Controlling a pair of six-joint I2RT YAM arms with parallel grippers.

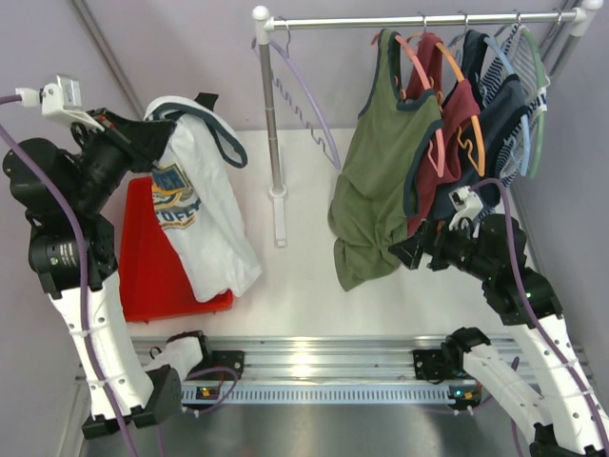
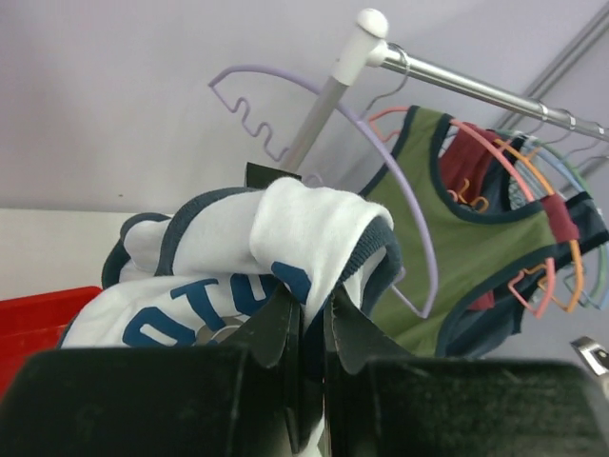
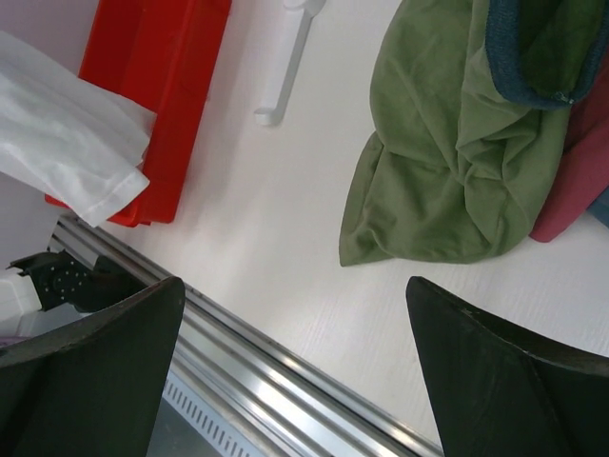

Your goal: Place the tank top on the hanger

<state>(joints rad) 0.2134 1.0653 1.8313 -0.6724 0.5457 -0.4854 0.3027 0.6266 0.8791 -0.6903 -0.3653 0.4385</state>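
Note:
My left gripper point(image 1: 177, 122) is shut on the shoulder of the white tank top point(image 1: 205, 214) and holds it in the air above the red bin; its navy trim and printed graphic face the camera. In the left wrist view the cloth point(image 2: 285, 224) is pinched between the closed jaws of that gripper point(image 2: 315, 307). The lavender hanger point(image 1: 306, 100) hangs at the left end of the rail, to the right of the tank top and apart from it; it also shows in the left wrist view point(image 2: 385, 167). My right gripper point(image 1: 411, 250) is open and empty, well above the table point(image 3: 295, 333).
A red bin point(image 1: 152, 271) sits at the left under the tank top. The rail point(image 1: 409, 19) on its post point(image 1: 276, 143) carries an olive-green tank top point(image 1: 381, 181), a maroon top point(image 1: 459, 119) and other clothes on coloured hangers. An aluminium track point(image 1: 314, 360) runs along the near edge.

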